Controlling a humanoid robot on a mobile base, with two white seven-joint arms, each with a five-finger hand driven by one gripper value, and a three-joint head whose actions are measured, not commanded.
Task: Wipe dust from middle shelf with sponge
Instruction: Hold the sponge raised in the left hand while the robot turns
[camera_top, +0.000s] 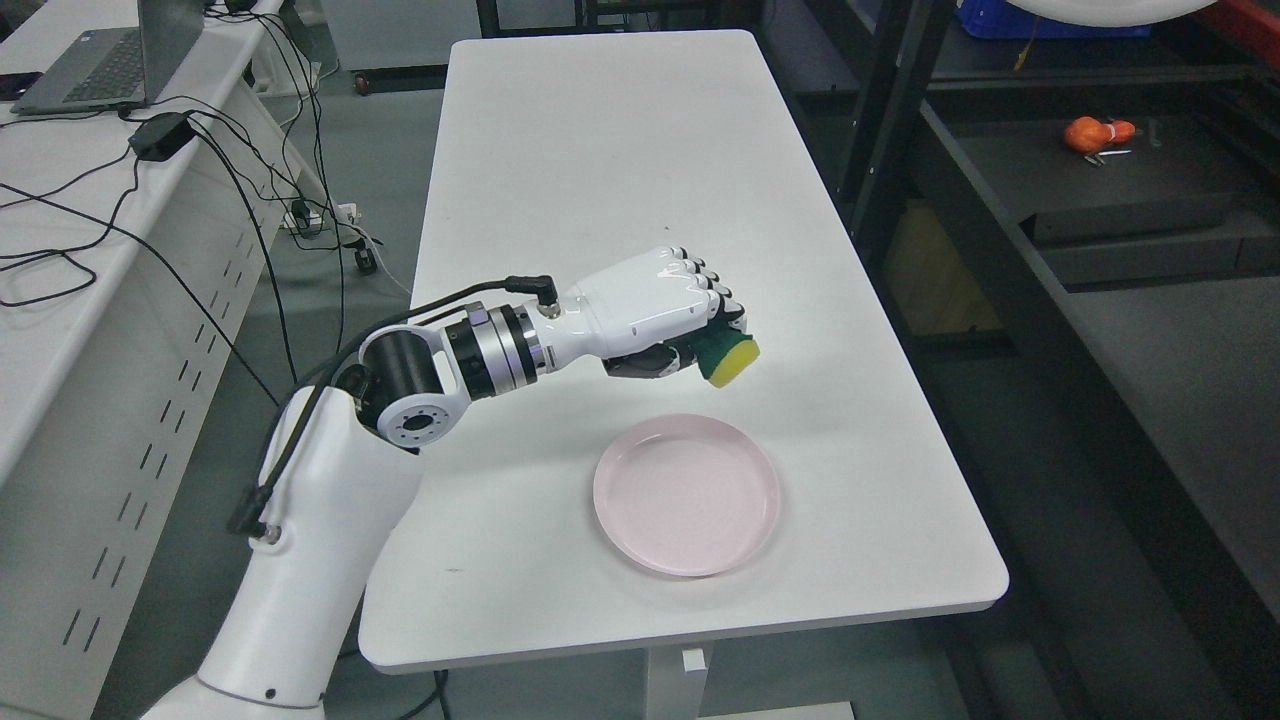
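Note:
My left hand (690, 325) hovers above the middle of the white table (560, 180), its white fingers curled around a sponge (728, 361). The sponge is yellow with a dark green scouring side, and its end sticks out to the right of the fist. The arm reaches in from the lower left. A black metal shelf unit (1100, 200) stands to the right of the table, with a dark shelf board at about table height. The hand is well left of that shelf. My right arm does not show.
A pink plate (686, 494) lies on the table just below the hand. An orange object (1095, 133) rests on the shelf at the far right. A desk with a laptop (100, 60) and black cables stands at the left.

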